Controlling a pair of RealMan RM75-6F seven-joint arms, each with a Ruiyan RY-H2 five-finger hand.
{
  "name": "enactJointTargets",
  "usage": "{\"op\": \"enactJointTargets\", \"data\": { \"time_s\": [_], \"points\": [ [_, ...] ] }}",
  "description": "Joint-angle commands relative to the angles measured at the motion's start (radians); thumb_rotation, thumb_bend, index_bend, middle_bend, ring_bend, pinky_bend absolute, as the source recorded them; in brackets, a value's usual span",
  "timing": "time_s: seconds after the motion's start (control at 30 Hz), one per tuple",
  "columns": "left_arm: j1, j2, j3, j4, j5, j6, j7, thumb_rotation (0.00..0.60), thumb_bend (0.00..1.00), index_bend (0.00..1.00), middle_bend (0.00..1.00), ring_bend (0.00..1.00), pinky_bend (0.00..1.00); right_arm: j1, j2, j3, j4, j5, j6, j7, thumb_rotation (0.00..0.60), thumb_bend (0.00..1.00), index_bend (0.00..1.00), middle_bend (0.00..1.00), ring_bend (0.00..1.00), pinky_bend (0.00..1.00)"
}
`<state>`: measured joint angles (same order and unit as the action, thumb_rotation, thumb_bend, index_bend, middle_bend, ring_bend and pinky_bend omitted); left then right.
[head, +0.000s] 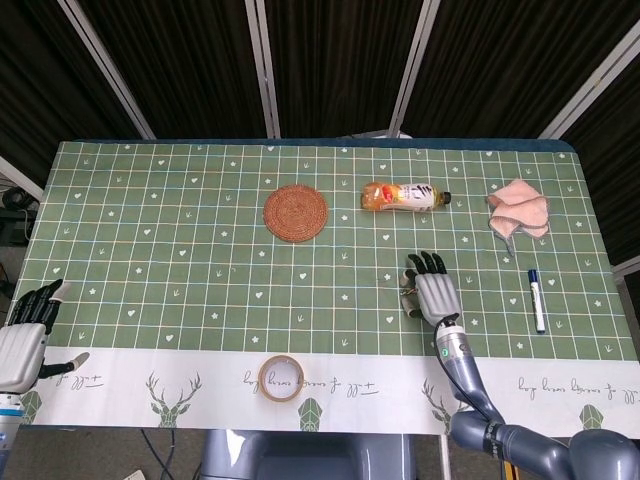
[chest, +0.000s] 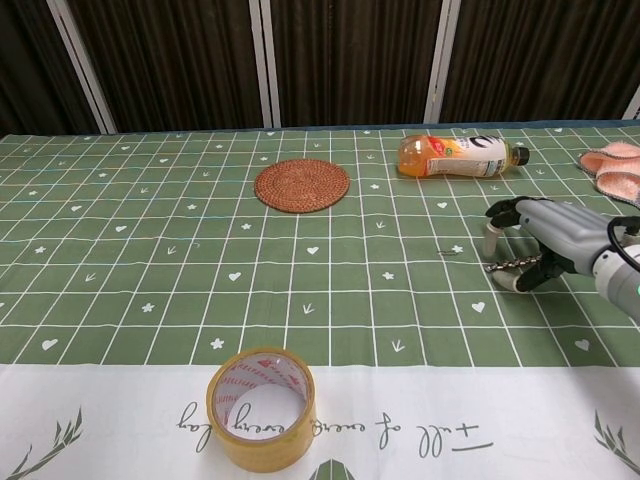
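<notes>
The right hand (head: 432, 292) hovers low over the table (head: 180, 260), fingers (chest: 497, 212) partly open at a small metal chain, well short of the bottle (head: 404, 195) lying sideways. Likely a reach underway; next needs fingers around the chain.

Woven coaster (head: 296, 213), glossy plastic bottle (head: 404, 195), matt printed tablecloth (head: 160, 250).

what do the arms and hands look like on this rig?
Both are silver-grey metal hands with black fingers. The right hand sits on a slim grey wrist with a small green mark, joined to a thicker glossy grey arm. The left hand shows pale fingertip pads and a blue-trimmed cuff.
</notes>
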<state>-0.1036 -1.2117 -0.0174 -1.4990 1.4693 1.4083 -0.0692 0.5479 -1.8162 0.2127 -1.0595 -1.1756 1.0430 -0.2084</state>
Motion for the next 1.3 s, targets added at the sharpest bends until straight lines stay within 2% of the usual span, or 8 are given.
{"op": "enactJointTargets", "data": {
  "time_s": [0.03, 0.43, 0.97, 1.3],
  "points": [
    [0.0, 0.0, -0.001, 0.0, 0.0, 0.0, 0.0, 0.6, 0.06, 0.0, 0.0, 0.0, 0.0, 0.0, -0.002, -0.001, 0.003, -0.001, -0.001, 0.0, 0.6, 0.31, 0.42, 0.11, 0.0, 0.0],
    [0.0, 0.0, -0.002, -0.002, -0.005, -0.002, -0.004, 0.6, 0.06, 0.0, 0.0, 0.0, 0.0, 0.001, -0.011, 0.0, 0.01, -0.001, -0.003, 0.0, 0.6, 0.32, 0.44, 0.12, 0.0, 0.0],
    [-0.001, 0.002, -0.002, -0.005, -0.007, -0.006, -0.009, 0.6, 0.07, 0.0, 0.0, 0.0, 0.0, -0.001, -0.032, 0.001, 0.035, -0.009, 0.005, 0.012, 0.6, 0.33, 0.53, 0.15, 0.0, 0.0],
    [0.0, 0.003, -0.001, -0.007, -0.003, -0.004, -0.011, 0.6, 0.06, 0.0, 0.0, 0.0, 0.0, -0.006, -0.027, 0.008, 0.01, -0.014, 0.019, 0.019, 0.6, 0.33, 0.56, 0.17, 0.0, 0.0]
  ]
}}
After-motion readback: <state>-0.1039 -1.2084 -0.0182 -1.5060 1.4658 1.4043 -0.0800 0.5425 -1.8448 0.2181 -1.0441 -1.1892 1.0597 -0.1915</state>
